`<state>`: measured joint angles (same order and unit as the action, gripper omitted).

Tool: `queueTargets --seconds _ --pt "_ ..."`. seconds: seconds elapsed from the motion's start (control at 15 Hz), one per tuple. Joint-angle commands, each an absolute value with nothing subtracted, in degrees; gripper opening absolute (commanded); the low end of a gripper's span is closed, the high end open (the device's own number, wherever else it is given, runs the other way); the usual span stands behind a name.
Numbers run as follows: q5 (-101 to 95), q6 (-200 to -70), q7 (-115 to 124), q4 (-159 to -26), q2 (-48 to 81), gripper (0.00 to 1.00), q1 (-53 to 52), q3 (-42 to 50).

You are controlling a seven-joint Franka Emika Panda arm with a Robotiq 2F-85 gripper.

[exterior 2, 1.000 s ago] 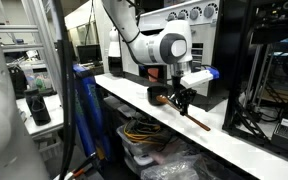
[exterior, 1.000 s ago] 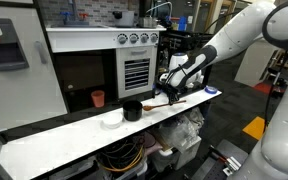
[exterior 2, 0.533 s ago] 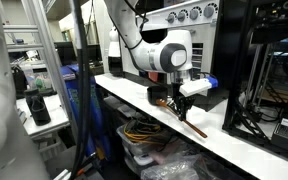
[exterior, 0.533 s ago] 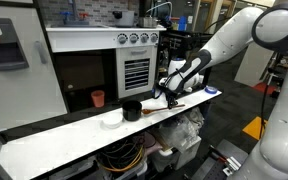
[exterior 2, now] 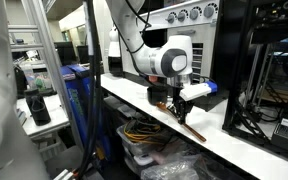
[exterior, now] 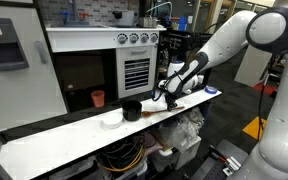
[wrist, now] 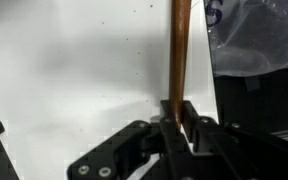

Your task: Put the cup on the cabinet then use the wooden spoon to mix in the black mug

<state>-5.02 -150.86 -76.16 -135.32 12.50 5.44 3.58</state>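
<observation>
Since the frame a second earlier, the hand (exterior: 165, 96) had moved down toward the surface, taking the wooden spoon (exterior 2: 195, 127) with it. In an exterior view, the spoon's free end had swung further out toward the surface's front edge.

Nearest, in the wrist view, the fingers (wrist: 191, 122) were clamped together on the spoon's slender handle, which ran straight away from the hand. The oval bowl lay outside that view, so which end faced the mug could not be confirmed. The spoon appeared to be down at the surface, though the angle was poor.

Further back, the mug stood upright on the surface just beside the hand, with a small white bowl (exterior: 112, 119) near it on the side away from the hand. Farthest, the cup (exterior: 98, 98) stood upright on the dark ledge of the cabinet (exterior: 84, 38), well apart from the mug.

Assessment: the first step was judged complete, and the step in hand was setting the spoon down on the surface. The next move called for opening the fingers to release the spoon, then lifting the hand away.
</observation>
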Motion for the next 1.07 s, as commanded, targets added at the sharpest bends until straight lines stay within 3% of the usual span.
queueTargets --seconds 0.0,0.07,0.13,0.2,0.33,0.73,1.0 --pt "-3.38 -152.30 -78.87 -134.61 13.81 0.04 7.81 1.88" --pt "-3.30 -152.27 -78.79 -134.70 13.73 0.04 7.96 1.82" --pt "-3.22 -152.23 -78.87 -134.79 13.60 0.39 8.10 1.73" --pt "-3.16 -152.14 -79.04 -134.99 13.20 0.40 8.20 1.63" --pt "-3.38 -151.83 -79.12 -135.45 11.95 0.52 8.15 1.58" --pt "-3.77 -146.74 -81.18 -138.12 1.62 0.96 6.48 0.52" --pt "-5.09 -135.48 -86.67 -140.39 -11.42 1.00 2.90 0.12"
